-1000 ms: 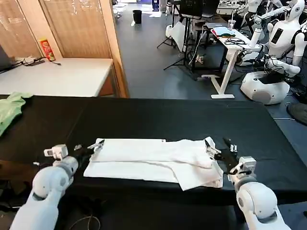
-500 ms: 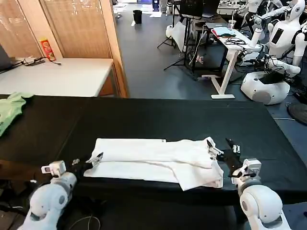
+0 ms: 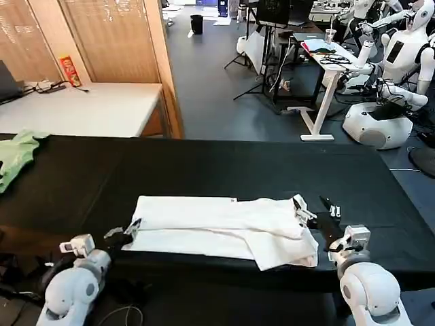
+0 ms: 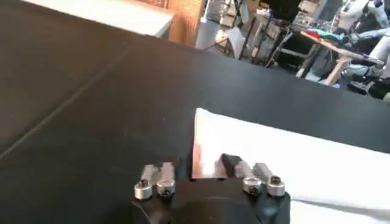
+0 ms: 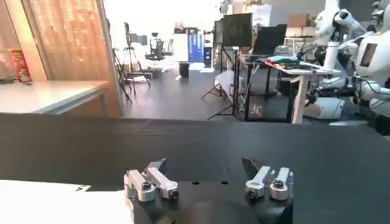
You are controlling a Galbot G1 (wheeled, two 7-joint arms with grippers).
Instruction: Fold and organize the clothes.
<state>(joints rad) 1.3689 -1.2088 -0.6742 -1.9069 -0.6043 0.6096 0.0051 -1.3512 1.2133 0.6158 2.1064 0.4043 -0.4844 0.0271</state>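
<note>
Folded, the white T-shirt (image 3: 221, 227) shows no readable print, the left hand (image 3: 124, 233) closing and the right hand (image 3: 314, 211) spread and empty.

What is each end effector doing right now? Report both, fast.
Left end effector: closing, at the near left corner of the white T-shirt, holding nothing.
Right end effector: open, at the shirt's right end, holding nothing.
</note>
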